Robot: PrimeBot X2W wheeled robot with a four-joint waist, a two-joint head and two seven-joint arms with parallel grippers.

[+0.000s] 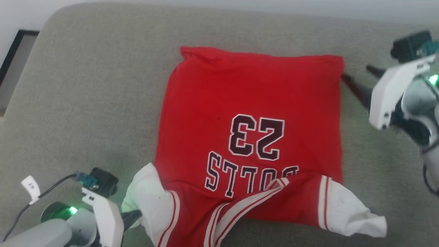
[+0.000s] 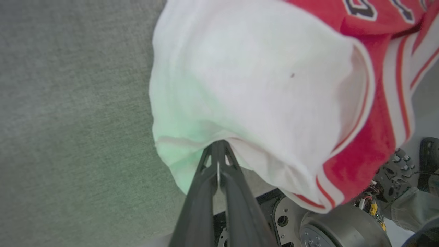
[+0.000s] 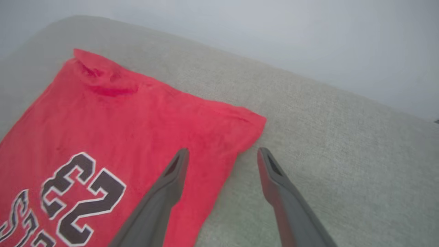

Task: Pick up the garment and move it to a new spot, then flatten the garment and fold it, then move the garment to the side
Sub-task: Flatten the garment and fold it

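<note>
Head view: the bright red thin-fabric jersey [image 1: 250, 113] lies spread on the grey-green upholstered cushion [image 1: 85, 85], sleeves bunched at the near edge. Left gripper [image 2: 218, 151] is clenched, apparently pinching the white sleeve hem [image 2: 192, 142]. Right gripper [image 3: 223, 152] stands open beside the far corner. Judged step: flattening. Next move: close the right gripper on the far corner.

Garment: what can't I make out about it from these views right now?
- Head view: the near end of the garment runs off the bottom edge.
- Left wrist view: the white sleeve hides how much cloth the shut left gripper pinches.
- Right wrist view: the lettering is cut off by the left and bottom edges.
</note>
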